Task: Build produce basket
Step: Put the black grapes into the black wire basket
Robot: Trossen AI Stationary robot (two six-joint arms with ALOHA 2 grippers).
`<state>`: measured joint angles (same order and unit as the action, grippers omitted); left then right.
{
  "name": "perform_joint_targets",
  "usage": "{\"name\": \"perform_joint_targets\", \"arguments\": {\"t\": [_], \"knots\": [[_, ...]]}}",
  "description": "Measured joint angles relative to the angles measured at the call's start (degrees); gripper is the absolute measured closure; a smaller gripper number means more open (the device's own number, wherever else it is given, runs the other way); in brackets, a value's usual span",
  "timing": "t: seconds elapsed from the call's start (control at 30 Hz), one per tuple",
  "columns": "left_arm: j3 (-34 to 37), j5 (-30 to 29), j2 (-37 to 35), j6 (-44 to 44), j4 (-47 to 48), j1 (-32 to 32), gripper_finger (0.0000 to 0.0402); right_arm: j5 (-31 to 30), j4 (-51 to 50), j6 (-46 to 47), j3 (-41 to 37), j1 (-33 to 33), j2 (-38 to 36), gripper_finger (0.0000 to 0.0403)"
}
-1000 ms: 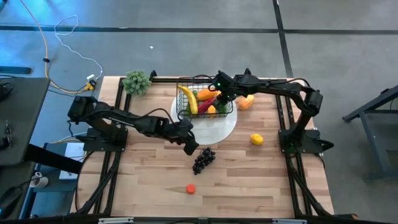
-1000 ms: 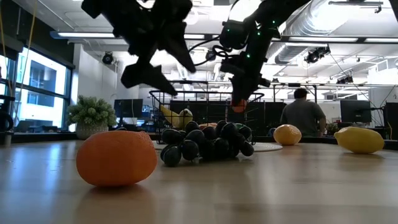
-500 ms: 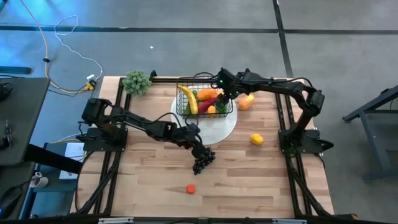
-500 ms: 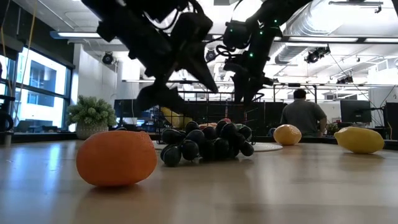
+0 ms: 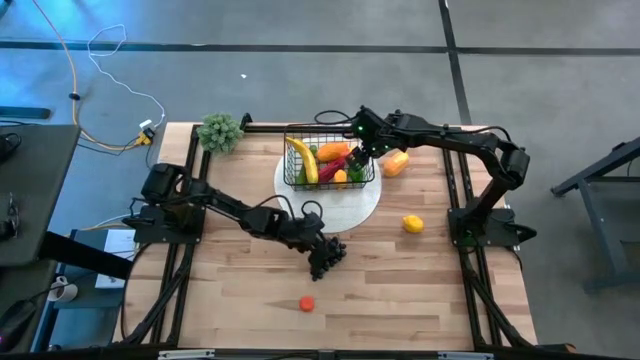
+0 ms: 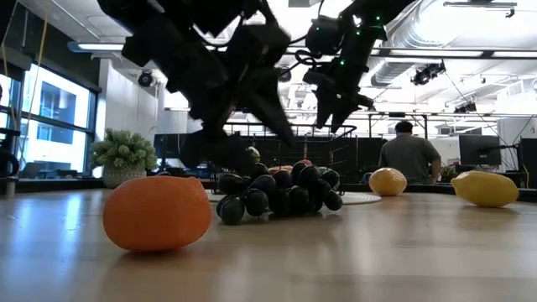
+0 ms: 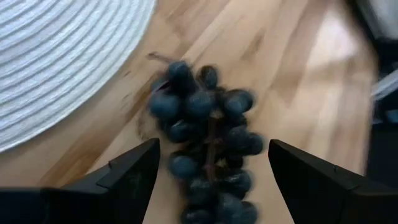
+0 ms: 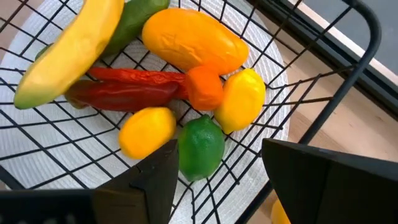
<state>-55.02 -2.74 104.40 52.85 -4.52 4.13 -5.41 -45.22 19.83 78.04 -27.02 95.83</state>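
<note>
Grey floor surrounded our pale wooden worktop [image 5: 240, 300], and we went across it from left to right. At about ten o'clock on the worktop stood a spiky green leafy bunch [image 5: 220, 131], no part of the job. Our left hand [image 5: 322, 256] sat just past centre toward five o'clock, its fingers spread wide on either side of the dark grape bunch [image 7: 208, 149], down over the bunch but not closed on it. A small orange [image 5: 307, 303] lay alone toward six o'clock, well apart from everything else.

At twelve o'clock the basket [image 5: 296, 180] stood on a round white plate [image 5: 350, 210]. It held a banana [image 8: 68, 53], a long green piece, a mango [image 8: 193, 40], a red chilli [image 8: 124, 93], a lemon [image 8: 241, 99], a lime-green fruit [image 8: 200, 146], another small yellow piece [image 8: 146, 130] and a small orange piece [image 8: 204, 87]. Our right hand [image 5: 362, 150] hung over the basket's three o'clock rim, fingers apart and carrying nothing.

Further right, an orange-yellow pepper [image 5: 396, 163] lay just beside the basket at two o'clock, and a second lemon [image 5: 412, 224] rested at three o'clock.

We judged the job more than half done: eight pieces were in, and four were out, namely the grapes, the small orange, the pepper and the second lemon. The grapes looked next.
</note>
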Motion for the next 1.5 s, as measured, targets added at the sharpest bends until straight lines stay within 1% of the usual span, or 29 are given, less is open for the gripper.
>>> {"name": "perform_joint_targets", "arguments": {"t": [0.13,0.2,0.47,0.57,0.67,0.73,0.83,1.07,1.2,1.27,1.5], "knots": [[-0.1,-1.9,0.9,-1.9,-0.1,1.2,0.011,0.0,-0.3,1.4,0.0,0.1,0.0,0.0192],[0.1,-1.8,1.5,-2.0,1.1,1.6,0.011,0.0,-0.4,2.4,0.0,0.1,0.0,0.0192],[-0.1,-1.2,4.9,-3.0,-0.4,3.1,0.011,0.0,-0.9,5.0,0.0,0.4,0.0,0.0192],[-0.2,-2.9,6.2,-3.3,0.0,3.5,0.0111,0.0,-0.9,5.9,0.0,0.7,0.0,0.0192],[-0.4,-5.3,6.3,-3.6,1.9,3.7,0.0123,0.0,-0.9,6.9,0.0,1.5,0.0,0.0192],[-0.3,-6.4,6.1,-5.1,2.4,3.7,0.0141,0.0,-0.9,7.2,0.0,2.2,0.0,0.0192],[-0.1,-7.0,5.9,-8.0,2.0,3.5,0.0183,0.0,-1.1,8.5,0.0,3.3,0.0,0.0192],[0.1,-7.2,6.0,-15.6,1.9,3.4,0.0317,0.0,-3.6,11.9,0.0,5.5,0.0,0.0198],[0.1,-6.6,6.1,-18.0,1.8,3.3,0.0378,0.0,-5.4,14.8,0.0,6.9,-0.3,0.0207],[0.1,-5.3,6.0,-18.7,1.7,3.0,0.039,0.0,-5.7,16.4,0.0,7.6,-1.1,0.0213],[0.3,0.1,3.5,-20.0,2.3,0.5,0.0387,-1.4,-6.4,21.1,0.0,9.2,-6.1,0.0236]]}}
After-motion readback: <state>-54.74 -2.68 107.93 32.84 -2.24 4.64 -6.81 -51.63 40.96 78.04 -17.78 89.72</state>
